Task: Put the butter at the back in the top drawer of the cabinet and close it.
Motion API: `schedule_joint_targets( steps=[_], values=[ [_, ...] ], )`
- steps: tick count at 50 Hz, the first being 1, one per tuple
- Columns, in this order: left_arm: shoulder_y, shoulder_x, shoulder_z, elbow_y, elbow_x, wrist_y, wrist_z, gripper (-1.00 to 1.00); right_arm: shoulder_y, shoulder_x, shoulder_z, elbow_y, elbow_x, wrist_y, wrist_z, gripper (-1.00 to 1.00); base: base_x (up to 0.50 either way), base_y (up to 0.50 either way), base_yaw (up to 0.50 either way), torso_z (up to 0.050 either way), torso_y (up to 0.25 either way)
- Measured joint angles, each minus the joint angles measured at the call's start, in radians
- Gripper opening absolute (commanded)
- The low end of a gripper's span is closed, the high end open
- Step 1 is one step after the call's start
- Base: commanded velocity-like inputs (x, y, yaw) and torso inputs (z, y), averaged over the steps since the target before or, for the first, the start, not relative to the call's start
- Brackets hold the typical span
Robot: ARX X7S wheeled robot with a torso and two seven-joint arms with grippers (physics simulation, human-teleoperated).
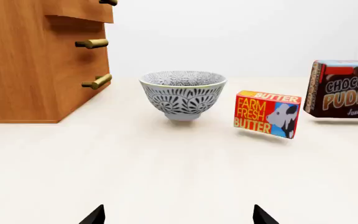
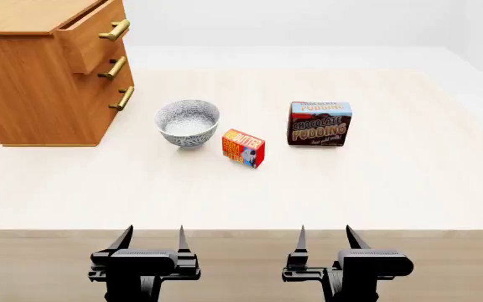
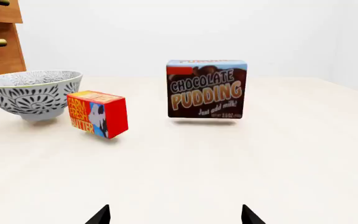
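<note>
While both claws hover apart, butter point(image 2: 243, 148) lies well ahead.

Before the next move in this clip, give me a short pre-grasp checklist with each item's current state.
1. Left gripper open, empty: ok.
2. Right gripper open, empty: ok.
3. Butter on the table, clear of bowl and pudding box: ok.
4. Top drawer pulled out: ok, partly; whether far enough for the butter: cannot tell.
5. Either gripper at the butter: not ok, both at the near table edge.
</note>
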Motion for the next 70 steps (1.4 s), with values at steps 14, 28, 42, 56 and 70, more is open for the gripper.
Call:
schedule_joint_targets(
  steps=[14, 28, 42, 56, 70],
  values=[
    [-0.001, -0.028, 0.034, -0.001, -0.026, 0.001, -0.033, 1.00, -0.002, 0.027, -0.031, -0.005, 0.035, -0.005, 0.035, 1.00, 0.00, 0.00, 0.00, 0.000, 0.000],
    [-0.004, -0.055, 0.066, -0.003, -0.053, 0.002, -0.062, 1.00, -0.003, 0.053, -0.061, -0.006, 0.066, -0.014, 0.068, 1.00, 0.00, 0.00, 0.00, 0.000, 0.000],
    [-0.012, -0.073, 0.084, -0.001, -0.085, -0.026, -0.084, 1.00, -0.001, 0.073, -0.083, -0.005, 0.089, -0.015, 0.091, 1.00, 0.00, 0.00, 0.00, 0.050, 0.000],
    [-0.015, -0.090, 0.103, -0.001, -0.105, -0.032, -0.101, 1.00, 0.000, 0.089, -0.101, -0.006, 0.110, -0.022, 0.107, 1.00, 0.00, 0.00, 0.00, 0.050, 0.000],
    [-0.016, -0.106, 0.123, -0.002, -0.117, -0.029, -0.116, 1.00, -0.001, 0.105, -0.118, -0.006, 0.128, -0.029, 0.123, 1.00, 0.00, 0.00, 0.00, 0.050, 0.000]
  ],
)
